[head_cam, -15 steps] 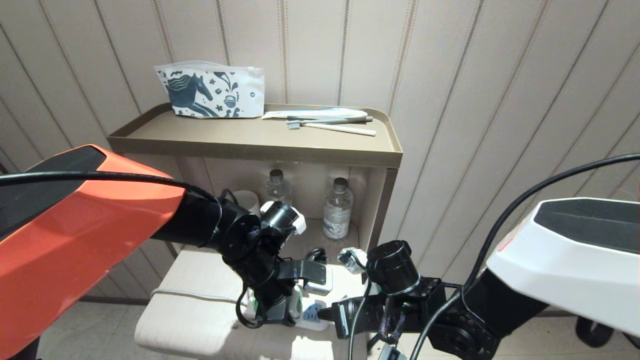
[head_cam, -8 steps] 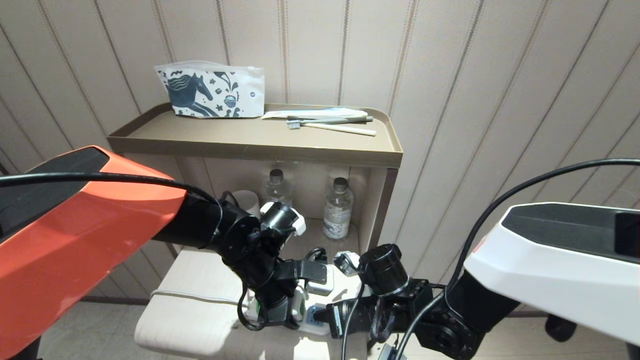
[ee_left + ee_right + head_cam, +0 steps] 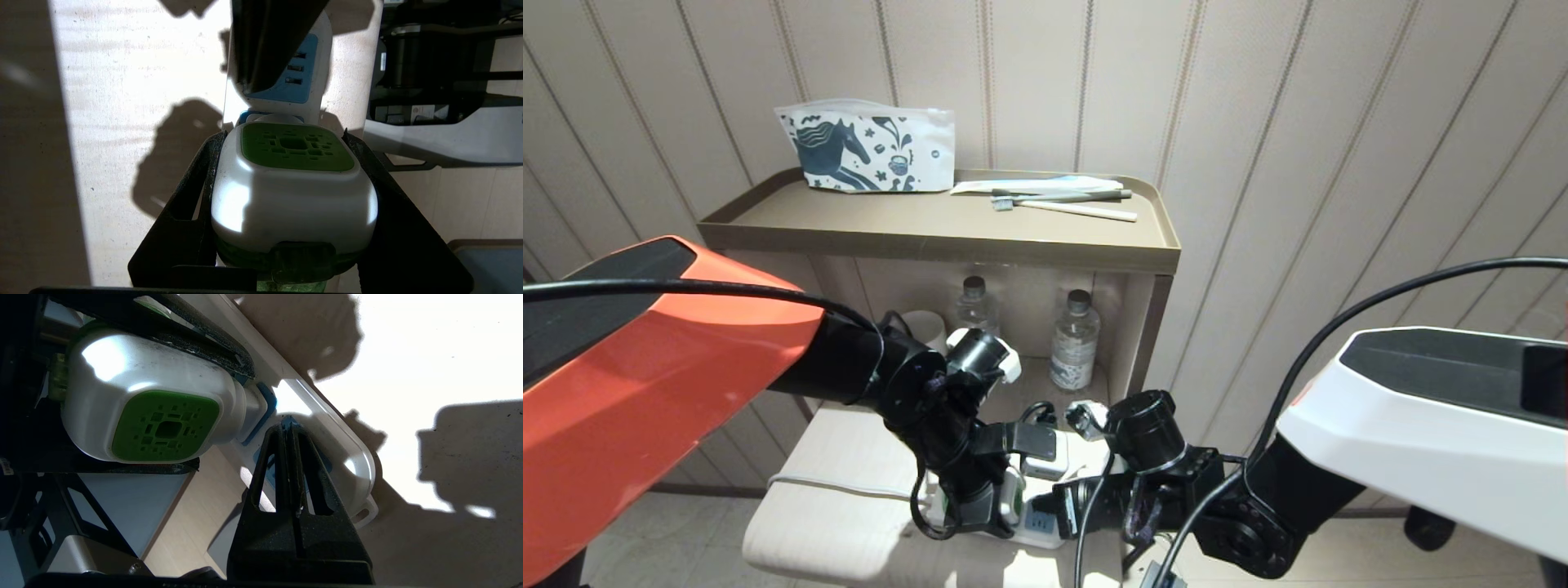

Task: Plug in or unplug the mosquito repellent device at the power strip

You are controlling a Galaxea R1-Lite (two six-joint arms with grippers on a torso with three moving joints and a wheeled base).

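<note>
On the power strip [image 3: 314,87], left gripper [image 3: 292,196] fingers pinching mosquito repellent device [image 3: 292,192], right gripper [image 3: 291,430] fingers pressed together.

My left fingers [image 3: 192,204] clamp the white green-topped mosquito repellent device [image 3: 292,192], seated against the white blue-faced power strip [image 3: 302,81].

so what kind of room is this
Probably a bedroom or hotel room: a bedside cabinet bearing toothbrushes and a toiletry pouch, water bottles inside, against a panelled wall.
</note>
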